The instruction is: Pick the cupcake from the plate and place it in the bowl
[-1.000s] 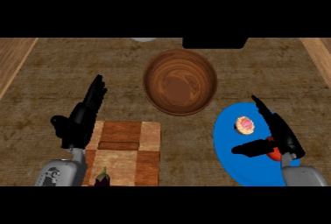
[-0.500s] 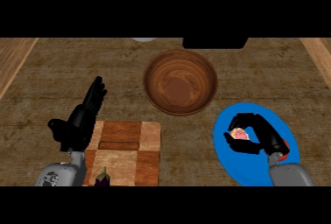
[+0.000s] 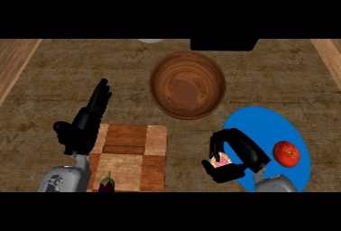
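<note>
Holding: the right hand [image 3: 238, 155] curls its fingers and thumb round the cupcake [image 3: 220, 160], which shows pink between them.
Cupcake place: inside the right hand's grasp, at the left edge of the plate [image 3: 266, 124], partly past its rim and over the desk [image 3: 53, 81]; whether it touches the plate cannot be told.
Plate: blue and round, lying under and behind the right hand, reaching out to that hand's right.
Tomato [image 3: 287, 153]: red, on the plate, just to the right of the right hand, apart from it.
Bowl [image 3: 188, 84]: brown wood, ahead of the right hand and a little to its left, apart from it; its near rim lies just beside the plate's far left edge.
Left hand [image 3: 85, 122]: released, fingers straight and pointing away, resting at the view's left with nothing in it.
Board [image 3: 130, 155]: a chequered wooden cutting board, just right of the left hand and between the two hands.
Aubergine [image 3: 107, 182]: small and purple, at the board's near left edge, beside the left forearm.
</note>
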Robot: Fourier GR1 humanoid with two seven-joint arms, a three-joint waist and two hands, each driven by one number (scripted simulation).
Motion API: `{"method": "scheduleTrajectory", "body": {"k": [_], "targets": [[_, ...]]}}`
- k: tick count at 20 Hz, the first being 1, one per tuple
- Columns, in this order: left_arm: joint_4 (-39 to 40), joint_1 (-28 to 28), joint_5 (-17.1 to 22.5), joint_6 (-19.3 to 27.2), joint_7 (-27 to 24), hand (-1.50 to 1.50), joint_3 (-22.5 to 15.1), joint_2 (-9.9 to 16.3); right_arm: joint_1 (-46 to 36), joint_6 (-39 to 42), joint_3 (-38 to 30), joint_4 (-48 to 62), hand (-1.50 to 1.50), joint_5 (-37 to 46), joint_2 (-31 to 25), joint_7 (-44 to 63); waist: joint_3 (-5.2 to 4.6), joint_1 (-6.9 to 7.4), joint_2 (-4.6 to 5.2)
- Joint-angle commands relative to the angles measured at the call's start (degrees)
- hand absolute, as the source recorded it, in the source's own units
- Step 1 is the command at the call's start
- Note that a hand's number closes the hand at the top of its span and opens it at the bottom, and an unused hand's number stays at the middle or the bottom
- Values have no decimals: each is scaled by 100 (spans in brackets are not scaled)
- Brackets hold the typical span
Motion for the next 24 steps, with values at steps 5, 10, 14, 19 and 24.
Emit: {"method": "scheduleTrajectory", "body": {"k": [5,10,14,19,24], "targets": [[-67,-40,-34,76,145,0,-58,-90,292,1309,1747,-1244,150,-519,152,-1900,5,-89,-27],[103,-80,16,18,-51,0,108,4,547,1274,1413,-3119,150,-711,-173,-1699,-6,-170,-11],[-257,92,6,25,180,0,56,24,1124,1186,1415,-4730,150,-715,-294,-811,-7,-167,-28],[-78,-47,184,-219,88,0,340,263,264,1556,874,-5418,150,-1299,62,970,-10,-98,0],[-303,157,85,-204,121,0,122,127,-1589,1255,536,-4705,150,-1501,885,2643,-11,-27,4]]}}
